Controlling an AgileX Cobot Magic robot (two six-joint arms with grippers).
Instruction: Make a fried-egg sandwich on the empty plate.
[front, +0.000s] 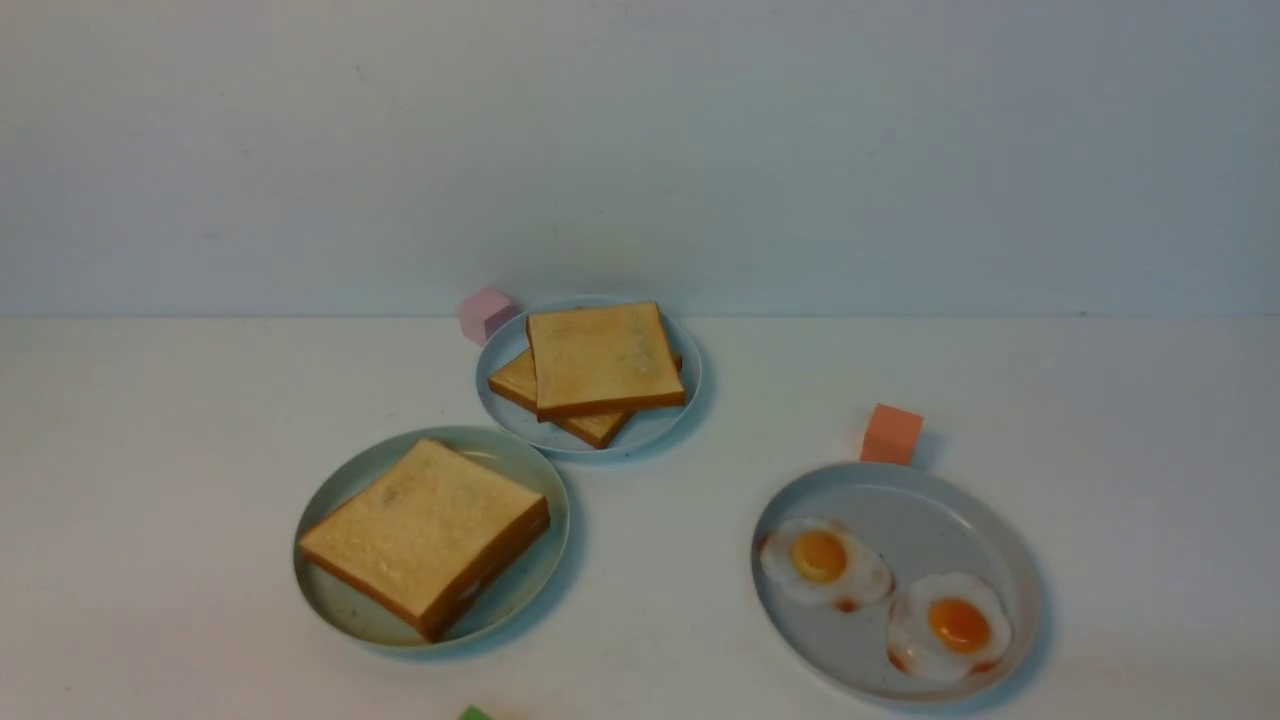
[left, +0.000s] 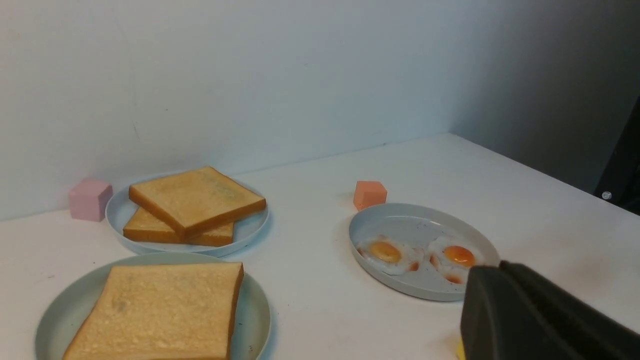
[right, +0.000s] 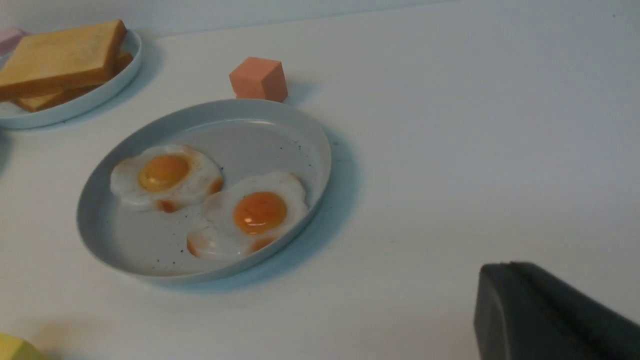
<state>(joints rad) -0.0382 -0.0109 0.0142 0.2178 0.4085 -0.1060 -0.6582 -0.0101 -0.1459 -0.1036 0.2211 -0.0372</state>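
The fried-egg sandwich (front: 425, 535) lies on the mint-green plate (front: 500, 441) at the front left: two thick toast slices with a white sliver (front: 470, 590) showing between them at the near edge. It also shows in the left wrist view (left: 160, 310). Neither gripper shows in the front view. My left gripper (left: 500, 267) is shut and empty, above the table near the egg plate. My right gripper (right: 510, 265) is shut and empty, above bare table beside the egg plate.
A grey-blue plate (front: 905, 500) at the front right holds two fried eggs (front: 822, 560) (front: 950, 625). A speckled pale-blue plate (front: 497, 400) at the back holds two bare toast slices (front: 605, 360). A pink cube (front: 486, 313), an orange cube (front: 891, 434) and a yellow block (right: 15, 347) lie nearby.
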